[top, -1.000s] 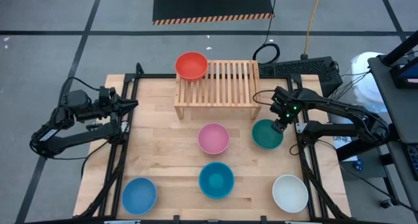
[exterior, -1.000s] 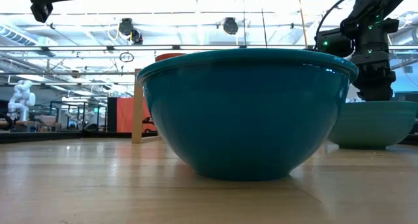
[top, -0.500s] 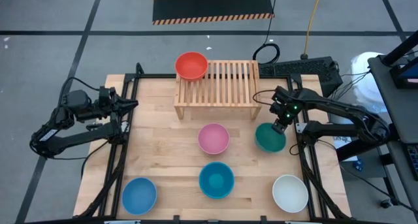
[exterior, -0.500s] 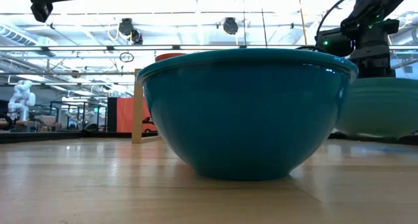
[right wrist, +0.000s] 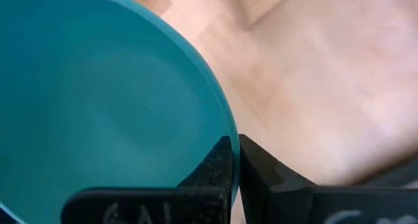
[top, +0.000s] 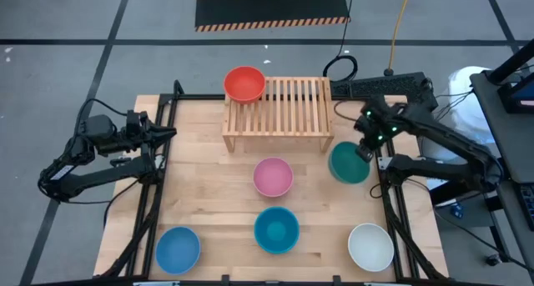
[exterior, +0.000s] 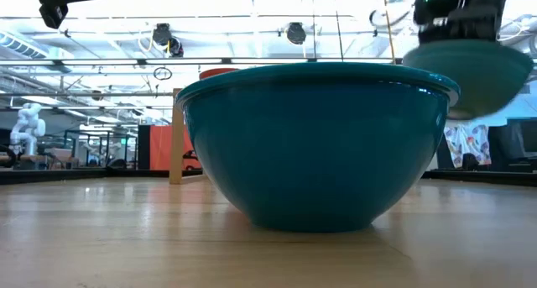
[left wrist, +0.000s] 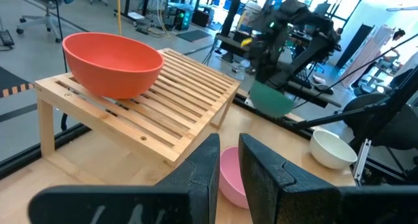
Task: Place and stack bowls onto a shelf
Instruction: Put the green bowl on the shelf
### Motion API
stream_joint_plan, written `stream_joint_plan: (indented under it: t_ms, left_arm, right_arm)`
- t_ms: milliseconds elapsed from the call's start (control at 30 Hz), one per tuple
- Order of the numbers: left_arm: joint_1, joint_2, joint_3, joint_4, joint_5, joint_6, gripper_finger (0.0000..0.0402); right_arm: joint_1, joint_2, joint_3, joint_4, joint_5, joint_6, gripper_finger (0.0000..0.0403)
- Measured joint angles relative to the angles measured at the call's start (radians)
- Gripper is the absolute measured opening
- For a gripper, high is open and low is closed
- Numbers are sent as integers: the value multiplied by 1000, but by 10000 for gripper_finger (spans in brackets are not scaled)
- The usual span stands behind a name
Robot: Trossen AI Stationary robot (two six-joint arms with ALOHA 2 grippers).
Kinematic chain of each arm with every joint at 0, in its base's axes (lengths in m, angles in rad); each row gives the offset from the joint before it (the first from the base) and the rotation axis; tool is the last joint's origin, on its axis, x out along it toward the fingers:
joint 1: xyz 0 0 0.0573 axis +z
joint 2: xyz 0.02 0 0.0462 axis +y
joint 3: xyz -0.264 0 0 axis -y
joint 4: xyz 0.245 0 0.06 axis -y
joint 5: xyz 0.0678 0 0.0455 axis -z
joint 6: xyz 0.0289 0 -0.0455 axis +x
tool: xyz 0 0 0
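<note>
Plastic all round here, so expect these bowls to be light, stiff and a bit slick, and the rim is really the only spot thin enough for two fingers to pinch.

Nearest the front edge of the tabletop (top: 200, 173) you've got the light blue bowl (top: 178, 248), the teal bowl (top: 276, 228) and the white bowl (top: 370, 246), all sitting open side up. A row further in is the pink bowl (top: 273, 176).

Next out, the right gripper (top: 362, 150) is clamped on the rim of the dark green bowl (top: 349, 163), one finger inside the wall and one outside. In the low view that bowl hangs clear of the wood, just beside the right end of the shelf (top: 278, 112). Held by one edge like that, a smooth bowl will probably want to tip or slide in the pinch, so I'd go gentle on any swing.

Furthest back, the red bowl (top: 244, 83) already sits on the left end of the slats, partly overhanging. The slats look grippy enough, but the gaps could let a bowl rock.

Your left gripper (left wrist: 225, 178) waits at the left edge, fingers slightly apart, holding nothing.
</note>
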Motion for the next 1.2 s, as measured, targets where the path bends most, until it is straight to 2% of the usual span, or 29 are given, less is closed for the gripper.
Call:
stream_joint_plan:
  t_ms: [133, 333, 733, 867, 1200]
  left_arm:
    - [0, 0, 0, 2, 0, 0, 63]
    - [0, 0, 0, 7, 0, -1, 63]
    - [0, 0, 0, 8, 0, -1, 63]
    - [0, 0, 0, 7, 0, -1, 63]
    - [0, 0, 0, 6, 0, 1, 63]
  right_arm:
    - [0, -7, 164, -100, 81, -2, 1]
    - [0, 75, 387, -114, 85, 7, 0]
    - [0, 411, 765, -91, 88, -62, 0]
    - [-2, 535, 878, -93, 90, -133, 0]
    - [-104, 774, 1168, -118, 90, -213, 0]
